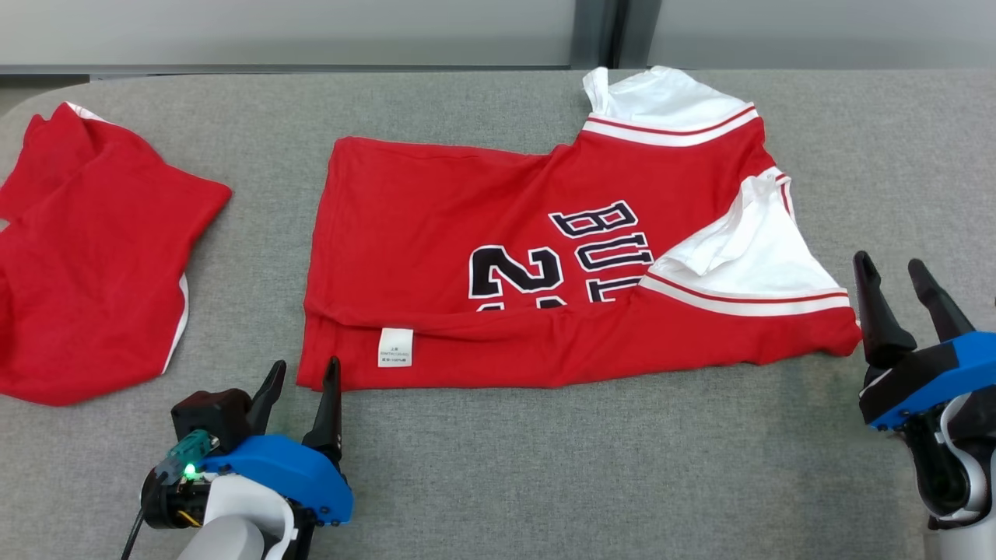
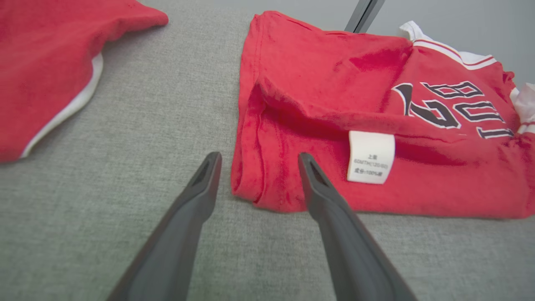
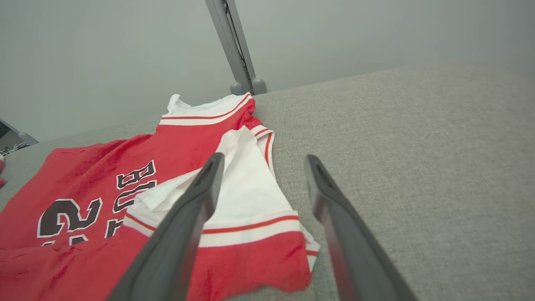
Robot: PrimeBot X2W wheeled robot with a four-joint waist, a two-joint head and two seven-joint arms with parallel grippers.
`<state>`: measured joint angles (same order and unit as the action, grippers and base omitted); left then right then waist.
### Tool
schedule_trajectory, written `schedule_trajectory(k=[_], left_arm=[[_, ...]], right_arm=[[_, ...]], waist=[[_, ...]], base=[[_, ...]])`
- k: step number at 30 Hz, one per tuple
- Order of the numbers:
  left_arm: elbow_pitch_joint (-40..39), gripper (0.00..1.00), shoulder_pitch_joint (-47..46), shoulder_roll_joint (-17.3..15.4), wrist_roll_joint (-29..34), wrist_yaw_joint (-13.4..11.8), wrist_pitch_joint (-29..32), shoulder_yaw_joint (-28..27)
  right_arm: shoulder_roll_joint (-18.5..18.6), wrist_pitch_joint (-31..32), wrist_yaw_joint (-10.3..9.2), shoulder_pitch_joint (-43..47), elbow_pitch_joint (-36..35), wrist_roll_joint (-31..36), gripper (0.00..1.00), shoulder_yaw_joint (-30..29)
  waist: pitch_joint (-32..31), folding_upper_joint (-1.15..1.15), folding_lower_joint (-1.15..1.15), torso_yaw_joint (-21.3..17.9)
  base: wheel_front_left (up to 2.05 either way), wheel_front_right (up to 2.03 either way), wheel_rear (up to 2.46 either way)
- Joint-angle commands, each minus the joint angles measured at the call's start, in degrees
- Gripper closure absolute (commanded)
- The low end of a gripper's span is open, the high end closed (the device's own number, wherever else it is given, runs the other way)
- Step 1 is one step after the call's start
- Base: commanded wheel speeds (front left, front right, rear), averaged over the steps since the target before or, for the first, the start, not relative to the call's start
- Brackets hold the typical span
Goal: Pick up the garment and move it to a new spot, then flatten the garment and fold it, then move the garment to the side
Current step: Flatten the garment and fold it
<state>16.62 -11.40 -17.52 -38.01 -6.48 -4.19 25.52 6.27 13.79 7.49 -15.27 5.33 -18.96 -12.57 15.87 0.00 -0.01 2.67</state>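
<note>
On the grey fabric table (image 1: 498, 467) a red jersey (image 1: 482, 257) lies folded lengthwise. The left gripper (image 1: 299, 381), jaws apart and empty, flanks its near-left corner; the right gripper (image 1: 903, 284), likewise parted and empty, sits just beside its near-right corner.

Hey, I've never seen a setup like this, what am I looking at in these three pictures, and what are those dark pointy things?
This is a two-armed robot at a grey fabric-covered table. The wide picture comes from its head camera; the other two look along each wrist. The dark pointed prongs are gripper fingers.

A red basketball jersey with white sleeves and black lettering lies partly folded, its near edge turned over so a white care label shows. A second red garment with white trim sits crumpled to the left.

The left gripper is open at the jersey's lower left corner; the right gripper is open by its right end. Neither holds anything.
</note>
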Motion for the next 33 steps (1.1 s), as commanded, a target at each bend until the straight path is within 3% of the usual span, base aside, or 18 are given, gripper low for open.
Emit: schedule_trajectory(k=[1, 7, 8, 9, 10, 21, 22, 23, 26, 30, 33], left_arm=[[1.35, 0.00, -1.45, 0.23, 0.73, -0.62, -0.59, 0.32], [6.32, 0.00, -3.58, 1.05, 2.11, -0.98, -1.16, 1.53], [7.31, 0.09, -3.93, 1.15, 2.39, -0.97, -1.24, 1.78], [8.24, 0.89, -4.30, 1.39, 2.45, -1.17, -1.63, 1.81], [9.01, 1.00, -4.37, 1.80, 2.44, -1.10, -1.61, 2.00], [13.27, 1.00, -6.34, 3.53, 2.04, 0.25, -3.43, 2.75], [13.47, 1.00, -6.51, 3.66, 2.06, 0.39, -3.58, 2.87], [13.56, 1.00, -6.63, 3.77, 2.06, 0.59, -3.80, 2.96], [13.68, 1.00, -6.51, 3.67, 1.97, 0.79, -4.30, 3.08], [11.04, 1.00, -4.06, 1.98, 1.44, 0.21, -4.73, 2.17], [8.00, 1.00, -1.26, -0.01, 1.51, -1.26, -3.37, 1.90]], right_arm=[[-0.90, -0.36, 0.01, 0.83, 0.11, 1.17, 0.00, -0.66], [-2.54, -1.90, 0.01, 0.96, 3.02, 4.45, 0.00, -1.95], [-2.78, -2.08, 0.01, 0.76, 3.85, 5.15, 0.00, -2.19], [-2.96, -2.29, 0.01, 0.53, 4.64, 5.89, 0.00, -2.43], [-3.06, -2.28, 0.01, 0.25, 5.46, 6.67, 0.00, -2.78], [-3.48, 0.15, 0.02, -2.59, 16.89, 11.56, 0.00, -2.19], [-3.61, 0.45, 0.03, -2.42, 17.57, 11.20, 0.35, -1.44], [-3.70, 0.41, 0.08, -2.31, 17.83, 11.30, 1.00, -0.76], [-3.60, -0.58, 0.05, -0.88, 16.84, 11.10, 1.00, -0.48], [-3.26, -1.84, 0.01, 2.96, 10.53, 10.25, 1.00, -1.58], [-3.25, -0.62, 0.00, 6.83, 6.12, 9.54, 1.00, -2.01]], waist=[[0.41, 0.00, 0.01, -0.14], [1.62, 0.00, 0.01, -0.21], [1.83, 0.00, 0.01, -0.20], [2.06, 0.00, 0.01, -0.20], [2.24, 0.00, 0.01, -0.17], [3.08, 0.00, 0.01, 0.80], [3.01, 0.00, 0.01, 0.91], [2.85, 0.00, 0.01, 1.02], [1.73, 0.00, 0.01, 1.11], [-1.12, 0.00, 0.01, 0.35], [-2.77, 0.00, 0.01, -0.22]], base=[[0.00, 0.00, 0.00], [0.00, 0.00, 0.00], [0.00, 0.00, 0.00], [0.00, 0.00, 0.00], [0.00, 0.00, 0.00], [0.00, 0.00, 0.00], [0.00, 0.00, 0.00], [0.00, 0.00, 0.00], [0.00, 0.00, 0.00], [0.00, 0.00, 0.00], [0.00, 0.00, 0.00]])
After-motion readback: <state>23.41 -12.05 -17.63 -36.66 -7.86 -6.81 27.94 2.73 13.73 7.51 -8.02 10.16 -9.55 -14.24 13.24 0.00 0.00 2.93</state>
